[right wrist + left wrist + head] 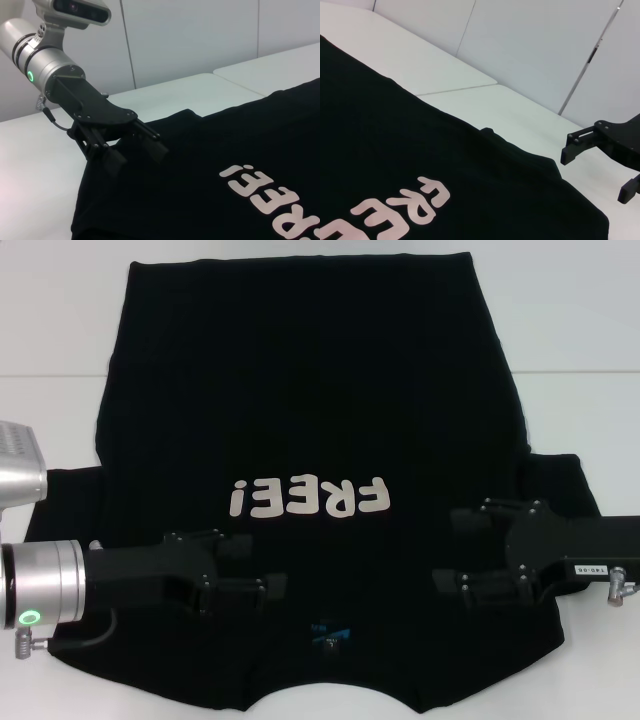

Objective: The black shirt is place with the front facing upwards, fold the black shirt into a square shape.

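Table [60, 330]: white surface, with a seam running across it; we see it bare on both sides of the shirt.
Shirt [300, 390]: black, spread flat and face up over the middle of the table, collar end towards us, hem at the far edge. We count both short sleeves lying out to the sides.
Lettering [307, 499]: white "FREE!" on the chest, upside down from our head view.
Left gripper [250, 568]: low over the shirt beside the left shoulder, pointing inward. We see its fingers [155, 145] spread apart with nothing between them.
Right gripper [462, 550]: low over the right shoulder area, pointing inward towards the left one. We find its fingers [577, 145] likewise apart and holding nothing.
Neck label [328, 633]: small, blue, at the collar, between the two grippers.
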`<action>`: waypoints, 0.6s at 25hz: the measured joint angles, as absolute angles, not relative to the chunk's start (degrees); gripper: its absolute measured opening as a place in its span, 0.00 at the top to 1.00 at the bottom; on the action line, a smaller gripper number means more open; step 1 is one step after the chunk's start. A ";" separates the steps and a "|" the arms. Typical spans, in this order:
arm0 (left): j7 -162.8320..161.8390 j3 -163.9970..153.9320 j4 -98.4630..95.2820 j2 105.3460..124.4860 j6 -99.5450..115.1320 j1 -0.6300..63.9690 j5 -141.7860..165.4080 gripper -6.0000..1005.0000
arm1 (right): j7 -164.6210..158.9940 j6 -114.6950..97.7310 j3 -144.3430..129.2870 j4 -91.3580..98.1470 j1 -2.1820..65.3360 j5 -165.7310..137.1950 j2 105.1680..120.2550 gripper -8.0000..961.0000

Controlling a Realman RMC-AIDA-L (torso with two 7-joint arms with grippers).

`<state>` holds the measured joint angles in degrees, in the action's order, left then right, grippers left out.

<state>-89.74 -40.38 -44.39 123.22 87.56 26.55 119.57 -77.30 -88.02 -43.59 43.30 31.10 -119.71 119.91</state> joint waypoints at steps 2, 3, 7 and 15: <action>-89.74 -40.36 -44.43 123.23 87.59 26.55 119.57 0.13 | -77.29 -87.85 -43.59 43.01 31.34 -119.70 119.97 0.05; -89.74 -40.31 -44.46 123.25 87.62 26.54 119.57 0.13 | -77.25 -87.70 -43.61 42.76 31.48 -119.70 119.97 0.05; -89.75 -40.14 -44.49 123.30 87.71 26.36 119.47 0.13 | -76.68 -86.80 -44.80 41.51 32.19 -119.74 119.97 0.05; -90.62 -39.86 -44.49 123.26 87.89 26.27 119.16 0.13 | -76.67 -85.22 -46.96 41.13 32.34 -119.32 120.03 0.06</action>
